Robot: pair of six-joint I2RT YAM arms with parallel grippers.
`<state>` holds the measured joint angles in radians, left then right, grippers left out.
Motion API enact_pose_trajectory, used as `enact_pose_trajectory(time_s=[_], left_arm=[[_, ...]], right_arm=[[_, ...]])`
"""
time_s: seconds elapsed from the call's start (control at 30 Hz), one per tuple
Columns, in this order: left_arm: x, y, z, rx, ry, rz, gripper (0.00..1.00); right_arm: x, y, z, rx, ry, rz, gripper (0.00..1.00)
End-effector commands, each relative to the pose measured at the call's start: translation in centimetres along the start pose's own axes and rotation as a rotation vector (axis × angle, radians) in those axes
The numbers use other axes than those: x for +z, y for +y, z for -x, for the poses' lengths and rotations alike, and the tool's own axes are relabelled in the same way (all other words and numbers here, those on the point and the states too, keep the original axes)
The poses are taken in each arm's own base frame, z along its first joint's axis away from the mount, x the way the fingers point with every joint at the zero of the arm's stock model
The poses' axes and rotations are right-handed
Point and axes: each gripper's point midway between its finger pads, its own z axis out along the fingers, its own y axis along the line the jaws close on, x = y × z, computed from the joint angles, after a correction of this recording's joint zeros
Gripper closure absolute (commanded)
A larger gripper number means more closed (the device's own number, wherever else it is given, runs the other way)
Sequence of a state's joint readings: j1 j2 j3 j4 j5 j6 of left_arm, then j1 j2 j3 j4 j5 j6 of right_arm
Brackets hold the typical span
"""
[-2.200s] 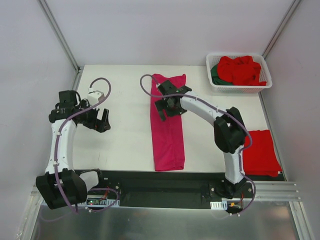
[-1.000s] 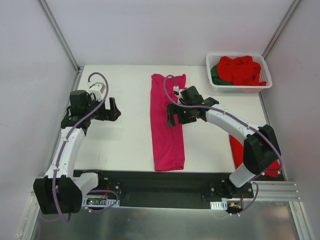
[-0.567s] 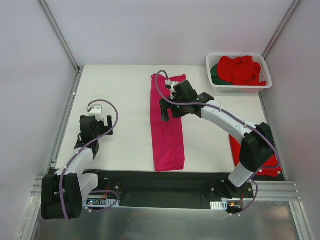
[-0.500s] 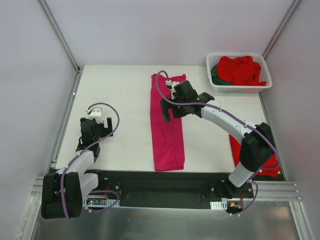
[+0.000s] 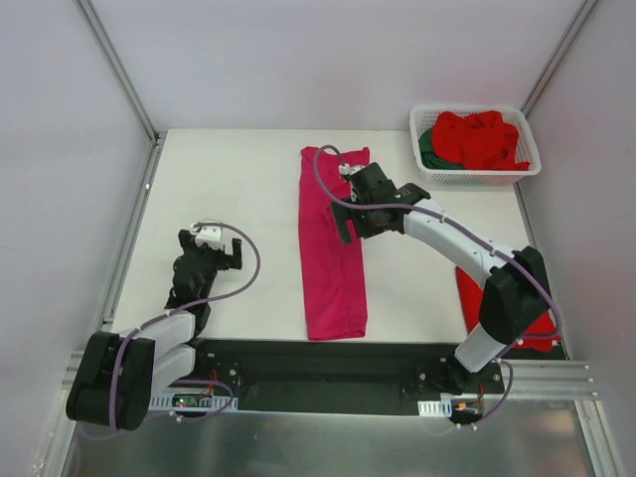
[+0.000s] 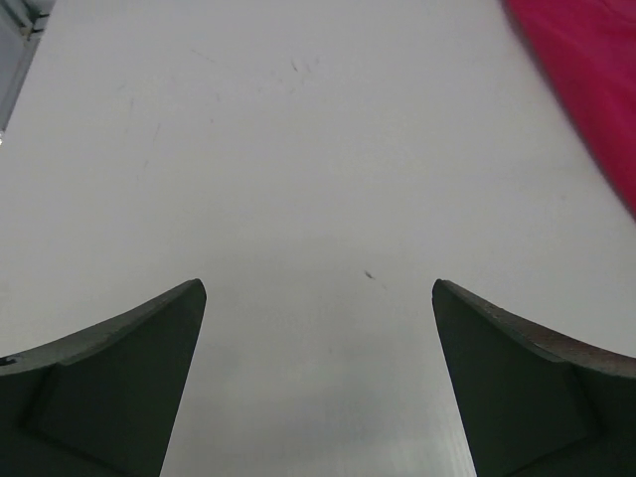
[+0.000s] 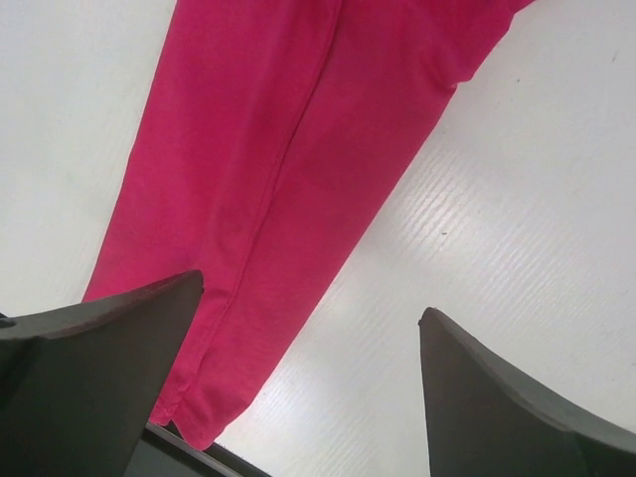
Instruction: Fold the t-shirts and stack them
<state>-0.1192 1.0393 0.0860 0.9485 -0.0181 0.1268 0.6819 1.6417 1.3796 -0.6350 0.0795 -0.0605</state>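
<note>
A magenta-pink t-shirt (image 5: 333, 248) lies folded into a long narrow strip down the middle of the white table (image 5: 248, 179). My right gripper (image 5: 348, 227) hovers open over the strip's upper right edge. In the right wrist view the pink cloth (image 7: 298, 149) runs under the left finger, and the right gripper (image 7: 310, 298) holds nothing. My left gripper (image 5: 212, 248) stands open and empty over bare table left of the shirt. In the left wrist view the left gripper (image 6: 318, 288) faces the table, with pink cloth (image 6: 596, 79) in the top right corner.
A white slotted basket (image 5: 477, 177) at the back right holds crumpled red t-shirts (image 5: 477, 139) and a dark green one (image 5: 427, 147). A folded red t-shirt (image 5: 544, 326) lies at the near right, partly behind my right arm. Grey walls enclose the table.
My left arm has drawn back toward the near edge, its gripper now lower and closer to its base. The right gripper has shifted slightly over the pink shirt. Both stayed open.
</note>
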Motion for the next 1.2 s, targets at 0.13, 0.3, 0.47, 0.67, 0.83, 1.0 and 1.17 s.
enact_pose_trajectory(time_s=[0.13,0.3,0.47,0.67,0.83,1.0,1.17], left_arm=[[2.3,1.0,0.4,0.021,-0.005,0.115,0.01],[2.1,1.4,0.4,0.012,-0.012,0.129,0.01],[2.1,1.6,0.2,0.003,-0.008,0.144,0.01],[2.4,1.8,0.0,-0.002,0.014,0.150,0.01],[2.7,3.2,-0.5,-0.048,0.045,0.232,0.01],[-1.7,-2.7,-1.3,0.086,-0.136,-0.164,0.01],[1.9,4.6,-2.1,-0.122,0.046,0.286,0.01]], right_arm=[[-2.5,-1.5,0.4,0.000,-0.054,-0.053,0.04],[-2.2,-1.3,0.5,-0.009,-0.061,-0.035,0.04],[-1.6,-0.7,0.7,-0.008,-0.062,-0.005,0.04],[-1.4,-0.5,0.8,-0.016,-0.065,0.006,0.04],[-1.0,-0.4,0.8,-0.018,-0.071,0.015,0.04],[-0.2,-0.3,0.4,-0.021,-0.049,0.028,0.04],[0.4,0.0,0.2,-0.005,-0.044,0.046,0.04]])
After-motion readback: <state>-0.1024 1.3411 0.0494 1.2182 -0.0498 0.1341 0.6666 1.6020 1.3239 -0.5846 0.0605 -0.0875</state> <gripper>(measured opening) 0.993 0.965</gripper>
